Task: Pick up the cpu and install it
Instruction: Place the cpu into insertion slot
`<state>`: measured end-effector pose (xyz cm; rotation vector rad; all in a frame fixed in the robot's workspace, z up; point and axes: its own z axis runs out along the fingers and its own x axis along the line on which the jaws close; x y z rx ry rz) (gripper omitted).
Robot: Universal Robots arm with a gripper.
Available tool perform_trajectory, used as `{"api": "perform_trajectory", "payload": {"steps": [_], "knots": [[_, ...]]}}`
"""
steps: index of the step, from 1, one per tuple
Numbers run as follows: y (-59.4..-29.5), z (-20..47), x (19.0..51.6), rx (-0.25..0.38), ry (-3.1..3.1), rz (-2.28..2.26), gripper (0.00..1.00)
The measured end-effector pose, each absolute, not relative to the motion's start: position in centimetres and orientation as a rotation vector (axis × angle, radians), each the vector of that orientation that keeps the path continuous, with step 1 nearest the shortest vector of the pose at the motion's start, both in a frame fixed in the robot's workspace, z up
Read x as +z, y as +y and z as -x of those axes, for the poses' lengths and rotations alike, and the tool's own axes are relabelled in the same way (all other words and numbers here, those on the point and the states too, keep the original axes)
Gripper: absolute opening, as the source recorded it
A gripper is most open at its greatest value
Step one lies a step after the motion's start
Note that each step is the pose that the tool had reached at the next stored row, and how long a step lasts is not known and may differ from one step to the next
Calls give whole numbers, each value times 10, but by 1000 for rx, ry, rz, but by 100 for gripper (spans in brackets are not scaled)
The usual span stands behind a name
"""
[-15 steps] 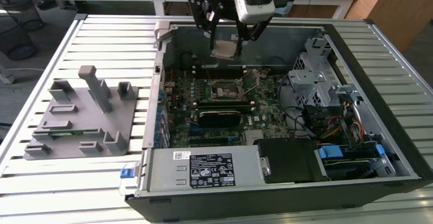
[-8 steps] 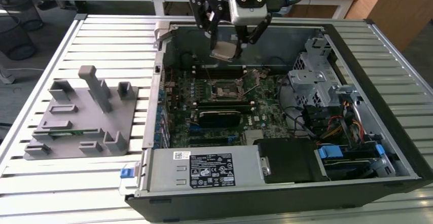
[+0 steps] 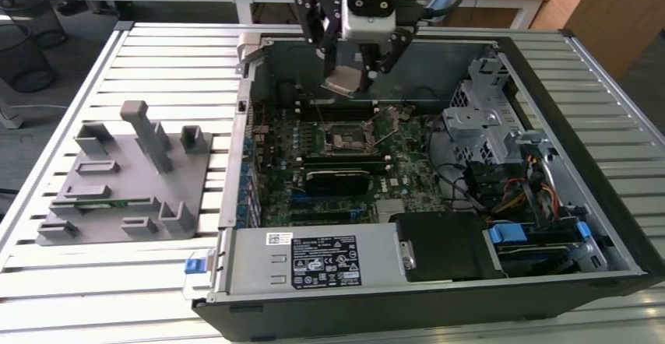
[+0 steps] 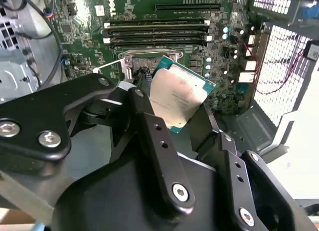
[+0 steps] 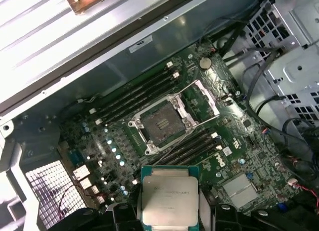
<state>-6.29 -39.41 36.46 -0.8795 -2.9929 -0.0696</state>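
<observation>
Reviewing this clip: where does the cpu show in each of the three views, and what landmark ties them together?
Exterior view: the cpu is held tilted in the hand, raised above the open socket.
Second wrist view: the cpu is gripped in the hand and partly covers the socket.
First wrist view: the cpu is in the hand, lid towards the camera, apart from the socket.
Shared landmark: the square socket with its metal frame.

The cpu [image 3: 346, 84] hangs over the motherboard [image 3: 413, 165] inside the case [image 3: 615, 231], above its socket [image 3: 344, 137].
</observation>
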Motion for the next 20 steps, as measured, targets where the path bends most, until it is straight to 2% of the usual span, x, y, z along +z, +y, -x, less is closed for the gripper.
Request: {"api": "perform_trajectory", "payload": {"steps": [20], "knots": [[-393,63,357,-74,-2837,1313,54]]}}
